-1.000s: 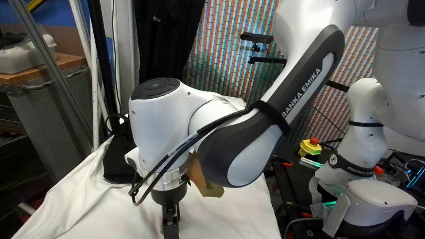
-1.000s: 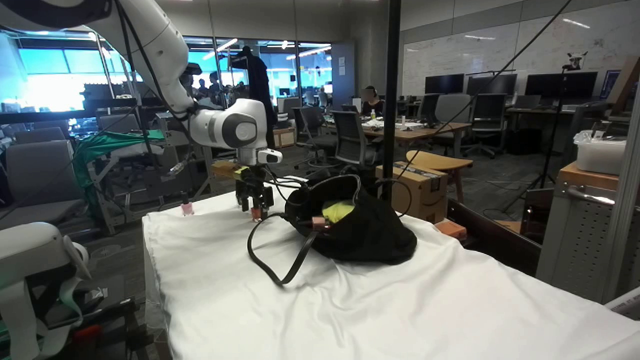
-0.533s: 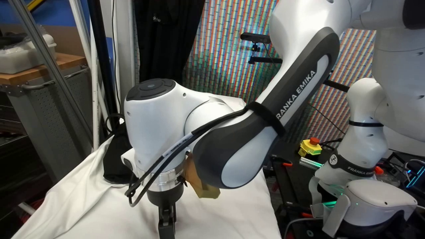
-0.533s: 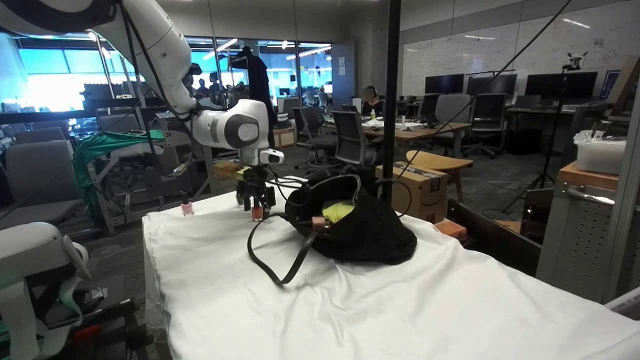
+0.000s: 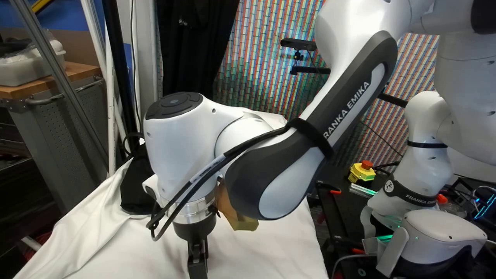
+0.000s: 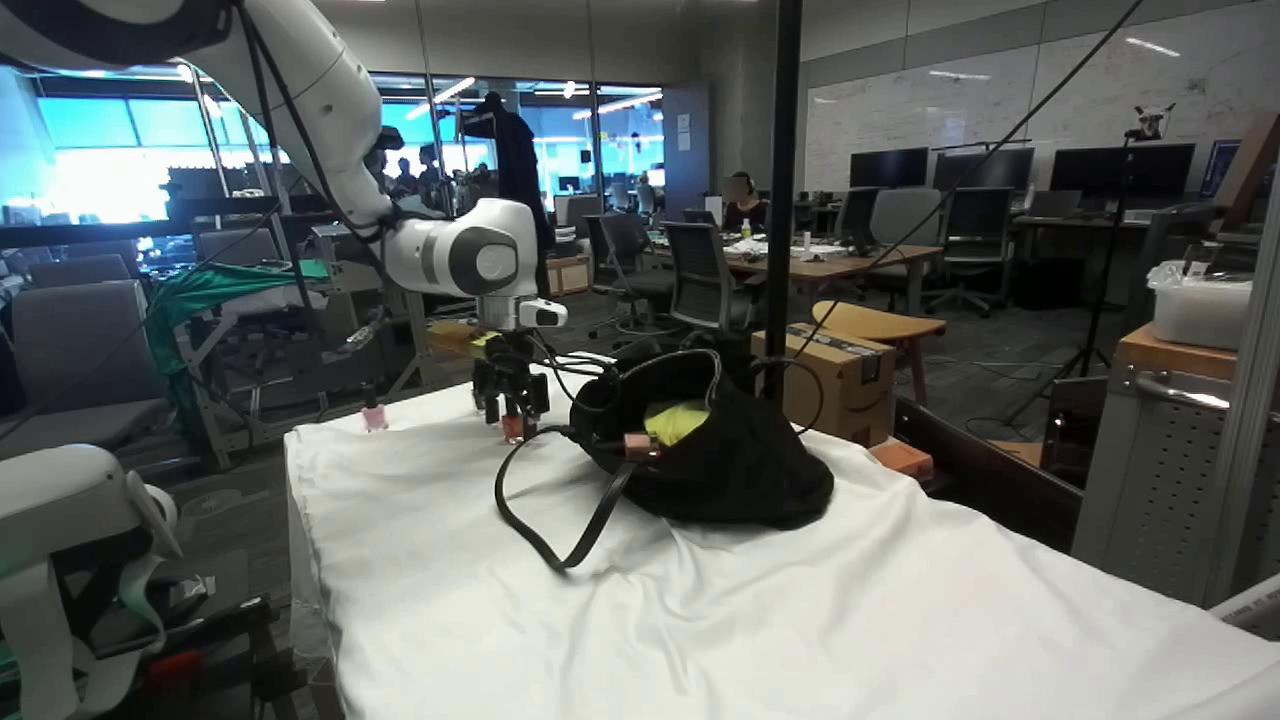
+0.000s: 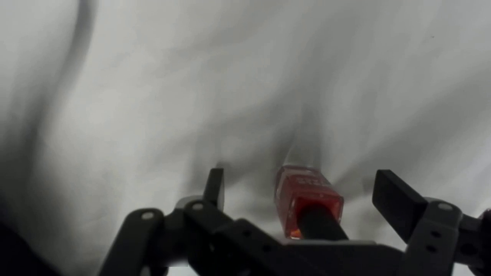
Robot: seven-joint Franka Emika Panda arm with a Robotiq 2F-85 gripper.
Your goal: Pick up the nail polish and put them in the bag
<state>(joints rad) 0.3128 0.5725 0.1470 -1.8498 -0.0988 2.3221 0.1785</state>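
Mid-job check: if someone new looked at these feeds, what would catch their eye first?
Probably the white robot arm, filling the middle of an exterior view. Then, in an exterior view, the black bag slumped on the white cloth, with something bright yellow in its open mouth. In the wrist view, the red polish bottle stands within the open gripper, a gap on either side.

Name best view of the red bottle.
Wrist view: the red bottle is largest, clearest. In an exterior view it's tiny at the hand; in an exterior view dominated by the arm, it doesn't show.
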